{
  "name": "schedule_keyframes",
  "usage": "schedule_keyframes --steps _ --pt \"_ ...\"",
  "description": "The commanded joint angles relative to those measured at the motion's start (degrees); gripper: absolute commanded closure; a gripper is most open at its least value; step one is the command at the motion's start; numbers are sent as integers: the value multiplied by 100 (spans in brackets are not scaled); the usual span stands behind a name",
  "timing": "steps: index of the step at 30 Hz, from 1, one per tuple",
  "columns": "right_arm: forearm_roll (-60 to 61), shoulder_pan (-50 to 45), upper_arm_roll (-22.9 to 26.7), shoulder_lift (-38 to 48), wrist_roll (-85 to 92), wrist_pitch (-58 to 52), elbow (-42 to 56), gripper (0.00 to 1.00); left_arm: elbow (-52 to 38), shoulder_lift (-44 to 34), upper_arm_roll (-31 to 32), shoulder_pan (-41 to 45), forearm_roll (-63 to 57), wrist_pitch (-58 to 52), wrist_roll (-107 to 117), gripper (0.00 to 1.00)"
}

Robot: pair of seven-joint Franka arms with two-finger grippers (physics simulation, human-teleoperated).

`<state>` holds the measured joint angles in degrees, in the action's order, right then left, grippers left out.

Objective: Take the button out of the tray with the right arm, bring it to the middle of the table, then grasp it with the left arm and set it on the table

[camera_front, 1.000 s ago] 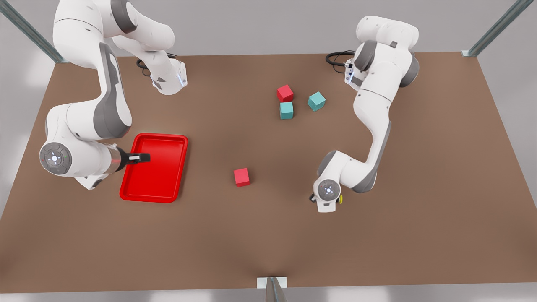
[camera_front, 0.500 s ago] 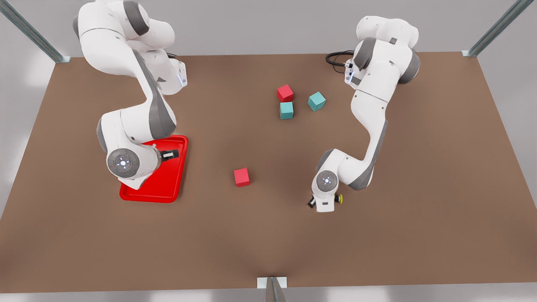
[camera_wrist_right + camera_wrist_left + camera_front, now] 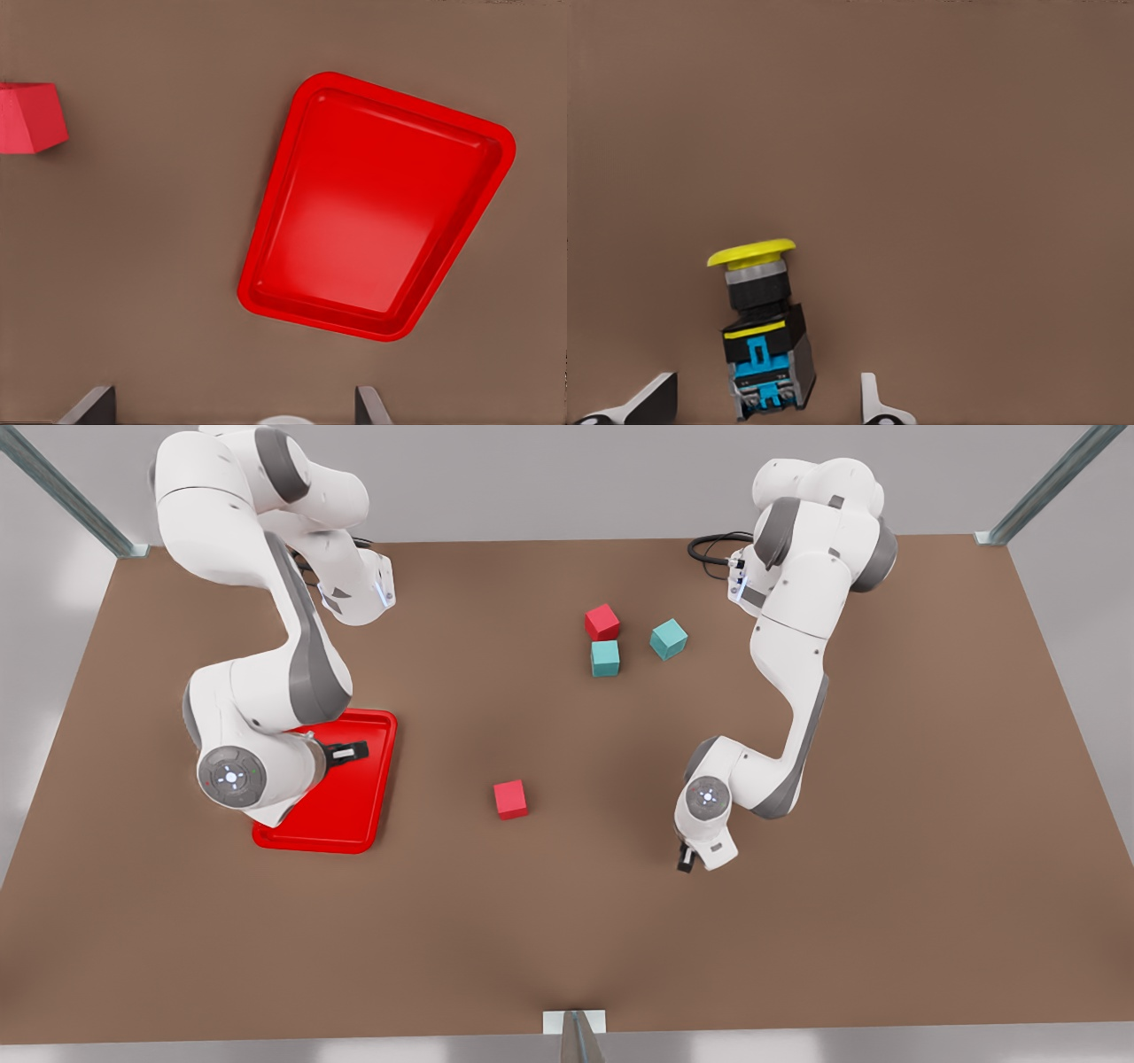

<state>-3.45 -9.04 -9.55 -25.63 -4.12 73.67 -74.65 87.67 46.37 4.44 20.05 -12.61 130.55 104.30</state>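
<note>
The brown table [image 3: 567, 921] carries the red tray [image 3: 359, 806]. Above that tray hangs the right gripper [image 3: 353, 751], fingers spread, holding nothing. Well away from the tray, the left gripper [image 3: 766, 398] stands released around the button [image 3: 764, 332] (yellow cap, lying on the table).

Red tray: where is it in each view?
Front view: flat bright red tray at the front view's left, under the right gripper.
Right wrist view: whole tray, empty, beneath the camera.
Left wrist view: brown table, yellow-capped button.
Shared landmark: lone red cube near the tray.
</note>
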Motion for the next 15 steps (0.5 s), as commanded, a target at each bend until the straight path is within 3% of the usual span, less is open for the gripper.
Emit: schedule_keyframes --steps 1,5,10,15 --pt "-428 -554 -3 -83 -36 -133 -41 0 39 -14 -22 -1 -66 102 2042 0" --pt "90 77 6 -74 26 -134 47 0 127 -14 -31 -1 -66 120 2024 0" --pt "126 210 41 -92 8 -72 232 0 171 4 -31 -19 -75 146 1980 2" --pt "152 377 33 -92 8 -63 232 0 180 21 -31 -45 -93 155 1971 17"
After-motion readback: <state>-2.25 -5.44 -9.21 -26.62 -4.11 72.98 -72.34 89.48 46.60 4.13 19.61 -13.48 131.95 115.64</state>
